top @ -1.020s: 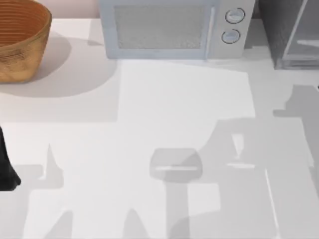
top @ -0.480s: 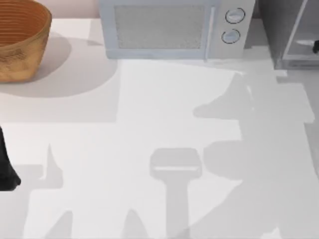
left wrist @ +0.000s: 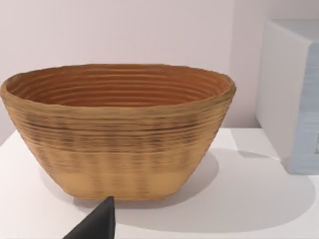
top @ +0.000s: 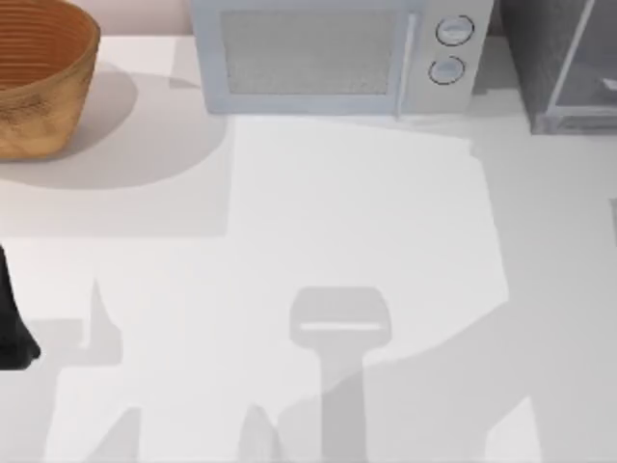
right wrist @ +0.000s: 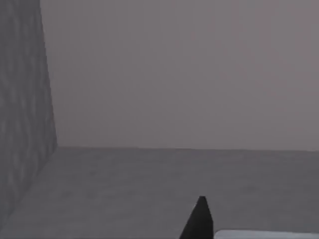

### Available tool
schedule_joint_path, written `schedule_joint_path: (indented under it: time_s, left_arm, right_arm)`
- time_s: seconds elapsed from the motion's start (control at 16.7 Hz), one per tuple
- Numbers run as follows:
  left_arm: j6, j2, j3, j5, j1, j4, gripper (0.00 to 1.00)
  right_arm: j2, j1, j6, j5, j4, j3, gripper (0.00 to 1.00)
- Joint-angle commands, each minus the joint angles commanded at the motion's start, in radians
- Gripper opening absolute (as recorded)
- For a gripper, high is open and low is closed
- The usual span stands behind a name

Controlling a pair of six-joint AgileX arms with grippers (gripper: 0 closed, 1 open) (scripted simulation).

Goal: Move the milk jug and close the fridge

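While the left arm point(top: 12, 323) sits parked at the table's point(top: 318, 222) left edge, its end effector's state is unclear. Facing the fridge's point(top: 559, 63) grey interior, the right end effector point(right wrist: 199, 219) is likewise unclear. Nothing lies in the wicker basket point(left wrist: 118, 129).

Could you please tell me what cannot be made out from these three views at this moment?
- Fridge: cut off by the top view's right and upper edges, so how its door stands cannot be told.
- Left gripper: one dark fingertip at the left wrist view's lower edge; open or shut unknown.
- Right gripper: likewise in the right wrist view, before grey walls.
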Motion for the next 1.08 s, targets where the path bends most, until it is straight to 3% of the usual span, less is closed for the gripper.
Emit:
schedule_joint_path:
  time_s: [0.72,1.08]
  left_arm:
    - [0.0,0.0,0.0,0.0,0.0,0.0,1.0]
    - [0.0,0.0,0.0,0.0,0.0,0.0,1.0]
  right_arm:
    - [0.006,-0.002,0.0,-0.002,0.0,0.006,0.0]
    - [0.006,-0.002,0.0,-0.002,0.0,0.006,0.45]
